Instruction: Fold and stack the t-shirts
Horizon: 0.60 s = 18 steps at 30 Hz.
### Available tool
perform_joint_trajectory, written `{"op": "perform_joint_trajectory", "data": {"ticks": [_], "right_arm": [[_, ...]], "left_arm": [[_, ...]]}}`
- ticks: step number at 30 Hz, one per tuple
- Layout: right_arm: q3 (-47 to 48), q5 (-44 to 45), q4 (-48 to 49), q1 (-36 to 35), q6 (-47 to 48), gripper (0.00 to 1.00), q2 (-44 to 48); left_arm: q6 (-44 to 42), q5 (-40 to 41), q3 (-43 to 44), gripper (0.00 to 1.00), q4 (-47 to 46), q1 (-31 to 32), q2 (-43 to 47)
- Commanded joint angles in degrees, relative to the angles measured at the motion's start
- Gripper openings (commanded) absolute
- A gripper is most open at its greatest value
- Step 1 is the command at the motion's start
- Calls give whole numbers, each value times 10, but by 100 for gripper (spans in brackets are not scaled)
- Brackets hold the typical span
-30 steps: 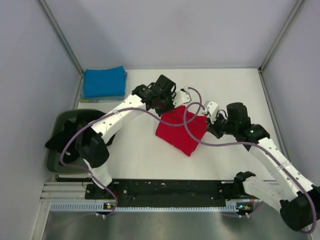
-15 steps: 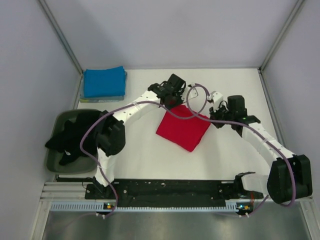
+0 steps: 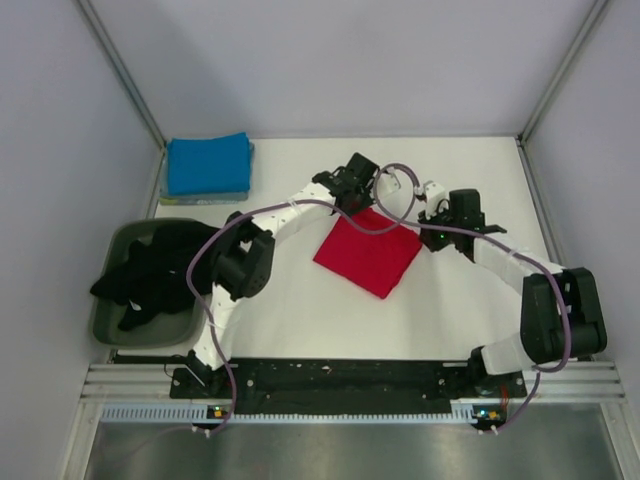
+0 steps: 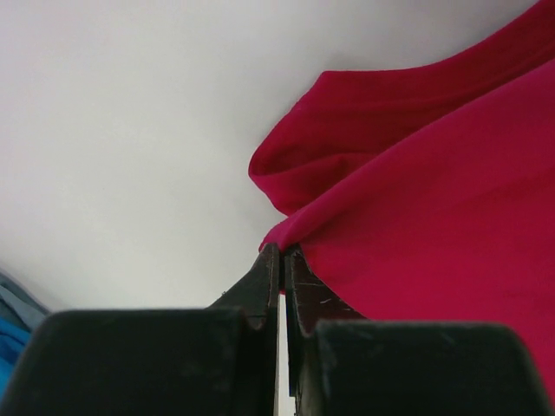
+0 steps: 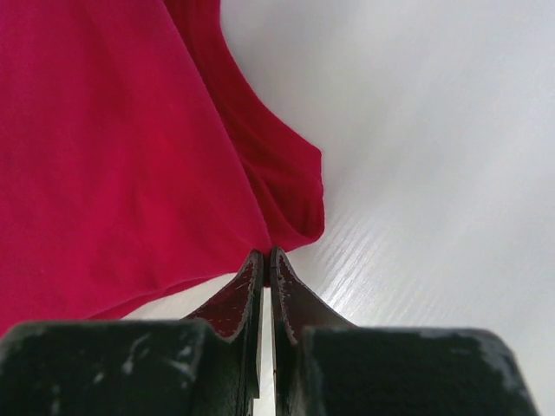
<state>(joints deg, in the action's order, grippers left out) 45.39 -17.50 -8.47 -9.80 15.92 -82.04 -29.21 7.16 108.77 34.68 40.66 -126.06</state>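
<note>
A bright red t-shirt (image 3: 367, 255) lies folded in a rough square mid-table. My left gripper (image 3: 362, 206) is at its far left corner, and in the left wrist view the gripper (image 4: 282, 254) is shut on a pinch of the red cloth (image 4: 434, 217). My right gripper (image 3: 428, 230) is at the far right corner. Seen from the right wrist, the gripper (image 5: 265, 256) is also shut on the red shirt's (image 5: 113, 173) edge. A folded blue t-shirt (image 3: 207, 165) sits at the back left. Black t-shirts (image 3: 150, 275) are heaped in the tub.
The dark grey-green tub (image 3: 105, 305) stands at the table's left edge, with black cloth spilling over its side. Grey walls close in the table on the left, right and back. Purple cables loop over the red shirt.
Both arms have stretched toward the far side, carrying the red shirt's two far corners with them. The shirt has shifted slightly back and lies flatter.
</note>
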Motion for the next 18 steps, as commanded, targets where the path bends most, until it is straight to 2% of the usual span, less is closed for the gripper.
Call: {"op": "perform_joint_trajectory", "data": {"ticks": [1, 5, 10, 14, 18], "right_arm": [[35, 31, 49, 12, -25, 0, -39], [68, 29, 47, 13, -32, 0, -94], [93, 37, 50, 13, -42, 0, -135], [123, 61, 43, 13, -53, 0, -163], [187, 112, 0, 13, -66, 6, -204]], "left_arm": [[5, 28, 32, 0, -61, -4, -11], [-1, 44, 27, 2, -95, -5, -28], [2, 51, 47, 15, -109, -9, -56], [26, 61, 83, 32, -103, -21, -78], [68, 61, 133, 51, -90, -43, -96]]}}
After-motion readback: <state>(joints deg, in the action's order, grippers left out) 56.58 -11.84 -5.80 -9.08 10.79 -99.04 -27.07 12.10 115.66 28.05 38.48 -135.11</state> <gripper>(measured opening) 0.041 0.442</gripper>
